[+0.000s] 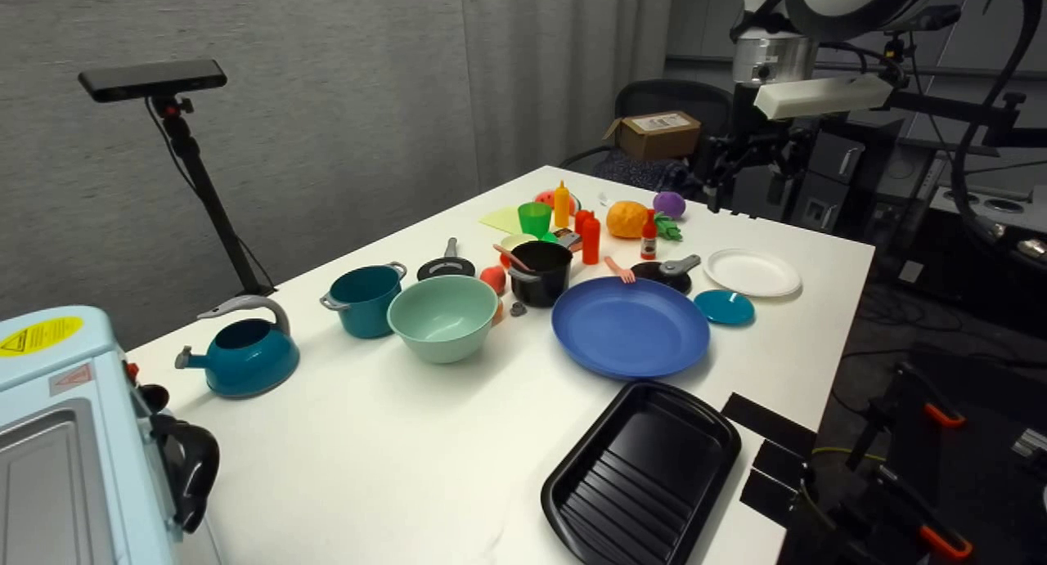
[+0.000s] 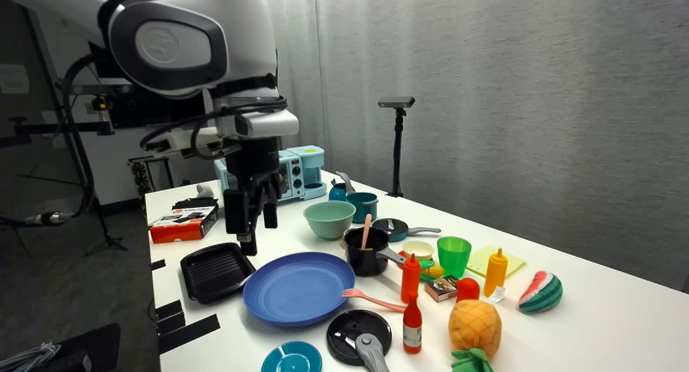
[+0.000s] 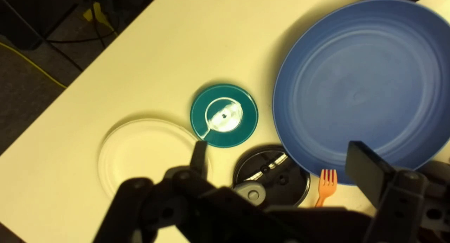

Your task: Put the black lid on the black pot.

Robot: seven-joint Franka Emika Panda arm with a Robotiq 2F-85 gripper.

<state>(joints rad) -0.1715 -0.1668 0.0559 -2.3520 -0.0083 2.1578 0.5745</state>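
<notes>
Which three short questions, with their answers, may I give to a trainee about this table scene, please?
1. True or false: the black lid lies apart from the black pot.
2. Which thing sticks out of the black pot? (a) a red bottle (b) a pink utensil (c) a green cup
3. Fill the gap with open or shut: in the wrist view, the tool is ...

Key: 1 true; 2 b; 3 open.

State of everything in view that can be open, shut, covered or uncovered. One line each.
Gripper: open, holding nothing
Black pot: uncovered, pink utensil leaning inside
Black lid: off the pot, on the table
Teal pot: uncovered
Kettle: top open
Frying pan: can't tell if covered
Green bowl: uncovered
Green cup: uncovered
Light-blue appliance: can't tell
Cardboard box: one flap sticking out
</notes>
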